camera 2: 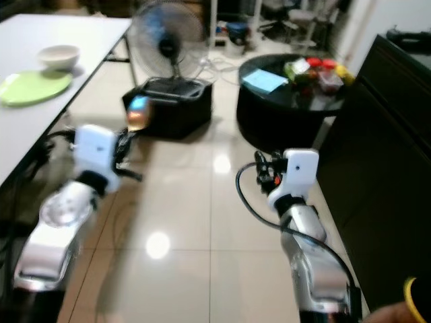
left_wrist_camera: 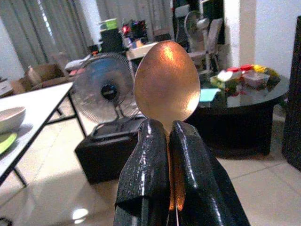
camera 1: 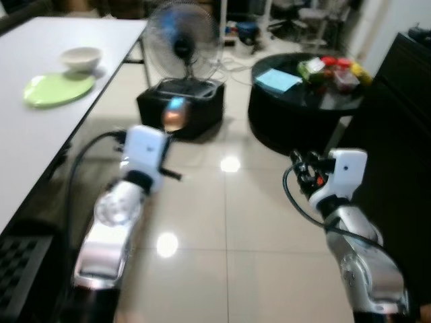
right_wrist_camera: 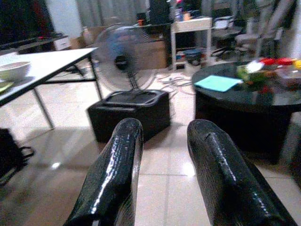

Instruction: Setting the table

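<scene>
The left claw (left_wrist_camera: 169, 155) is clamped tight on a copper-coloured spoon (left_wrist_camera: 167, 82), bowl standing straight out beyond the fingertips, long axis in line with the fingers. The white tabletop (camera 1: 40, 128) lies to that claw's left and ahead, carrying a green plate (camera 1: 57, 89) with a white bowl (camera 1: 81, 58) just behind it. The left arm is nearer the setting. The right claw (right_wrist_camera: 162, 155) is held slightly parted, gripping nothing, over the floor.

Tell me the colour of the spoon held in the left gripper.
Copper-orange, shiny; the spoon shows best in the left wrist view, clamped between the left gripper's black fingers.
</scene>
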Controlling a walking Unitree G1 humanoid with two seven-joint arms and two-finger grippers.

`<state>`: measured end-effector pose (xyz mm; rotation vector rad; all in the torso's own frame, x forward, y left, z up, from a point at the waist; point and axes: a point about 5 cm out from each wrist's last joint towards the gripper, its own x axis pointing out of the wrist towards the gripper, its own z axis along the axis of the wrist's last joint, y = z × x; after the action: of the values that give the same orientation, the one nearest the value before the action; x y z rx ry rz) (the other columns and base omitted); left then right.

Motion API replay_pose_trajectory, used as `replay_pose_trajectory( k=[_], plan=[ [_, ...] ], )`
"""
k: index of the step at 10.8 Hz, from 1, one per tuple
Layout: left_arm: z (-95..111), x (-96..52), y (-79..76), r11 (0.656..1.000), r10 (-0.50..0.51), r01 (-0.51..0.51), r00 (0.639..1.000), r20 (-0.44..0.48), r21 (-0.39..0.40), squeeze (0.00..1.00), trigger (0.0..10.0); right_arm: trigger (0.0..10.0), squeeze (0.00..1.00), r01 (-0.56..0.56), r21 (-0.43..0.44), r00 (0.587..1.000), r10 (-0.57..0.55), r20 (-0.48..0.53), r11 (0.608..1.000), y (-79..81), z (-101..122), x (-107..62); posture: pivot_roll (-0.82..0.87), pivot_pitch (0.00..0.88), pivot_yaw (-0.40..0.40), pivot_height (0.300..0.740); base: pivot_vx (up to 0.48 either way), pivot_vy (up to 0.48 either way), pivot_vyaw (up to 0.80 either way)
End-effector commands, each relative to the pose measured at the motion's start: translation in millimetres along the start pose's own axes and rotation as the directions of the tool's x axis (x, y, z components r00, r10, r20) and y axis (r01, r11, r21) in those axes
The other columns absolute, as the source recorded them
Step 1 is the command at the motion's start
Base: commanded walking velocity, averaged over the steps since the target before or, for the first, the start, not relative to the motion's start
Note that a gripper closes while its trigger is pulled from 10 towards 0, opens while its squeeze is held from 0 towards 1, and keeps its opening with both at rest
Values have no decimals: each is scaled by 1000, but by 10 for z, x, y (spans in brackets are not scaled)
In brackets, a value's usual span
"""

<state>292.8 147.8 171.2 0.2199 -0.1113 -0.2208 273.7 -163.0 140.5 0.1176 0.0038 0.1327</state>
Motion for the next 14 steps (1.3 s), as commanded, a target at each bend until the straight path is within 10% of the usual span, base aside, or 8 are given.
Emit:
replay_pose_trajectory(
  k=[1, 14],
  plan=[
    [44, 40, -64, 1000, -17, 17, 1000, 21, -1, 0, 10000, 10000, 0, 31, -26, 999, -31, 13, 999, -83, 41, -27, 27, 0, -7, 740, 442, 0, 0],
    [36, 55, -92, 1000, 6, -6, 1000, 12, 1, 0, 10000, 10000, 0, 15, -114, 1000, -15, 6, 993, -126, 65, -14, 36, 0, -17, 740, 424, -97, 170]
  ],
)
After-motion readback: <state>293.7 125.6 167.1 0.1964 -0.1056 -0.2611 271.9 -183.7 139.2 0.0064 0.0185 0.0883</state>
